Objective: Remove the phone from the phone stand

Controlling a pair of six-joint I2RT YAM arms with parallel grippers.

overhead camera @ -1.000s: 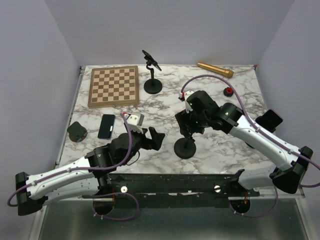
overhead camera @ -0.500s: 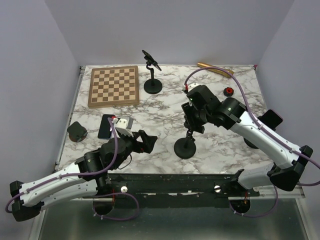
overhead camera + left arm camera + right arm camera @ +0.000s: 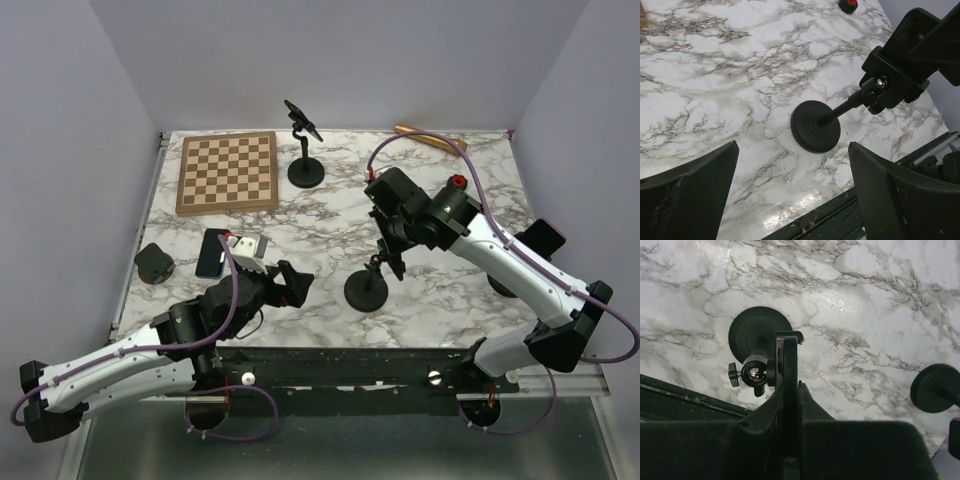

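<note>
A black phone (image 3: pixel 789 360) shows edge-on in the right wrist view, with the clamp (image 3: pixel 788 334) of a black phone stand hooked over its far end. My right gripper (image 3: pixel 790 390) is shut on the phone's two faces. In the top view the right gripper (image 3: pixel 392 240) holds the stand's head, and the stand leans on its round base (image 3: pixel 366 292). My left gripper (image 3: pixel 291 284) is open and empty, left of the base. The left wrist view shows its gripper (image 3: pixel 793 150) just short of the base (image 3: pixel 815 126), below the tilted stem (image 3: pixel 845 107).
A second stand (image 3: pixel 305 170) with a phone stands at the back. A loose phone (image 3: pixel 212 252) and a black puck (image 3: pixel 153 262) lie at the left. The chessboard (image 3: pixel 228 170), gold bar (image 3: pixel 425 133), red knob (image 3: pixel 457 182) and another stand base (image 3: pixel 936 388) are also on the table.
My right gripper has moved back and slightly right, then closed at the stand's head, and the stand now leans with its base shifted a little left. My left arm drew back left.
</note>
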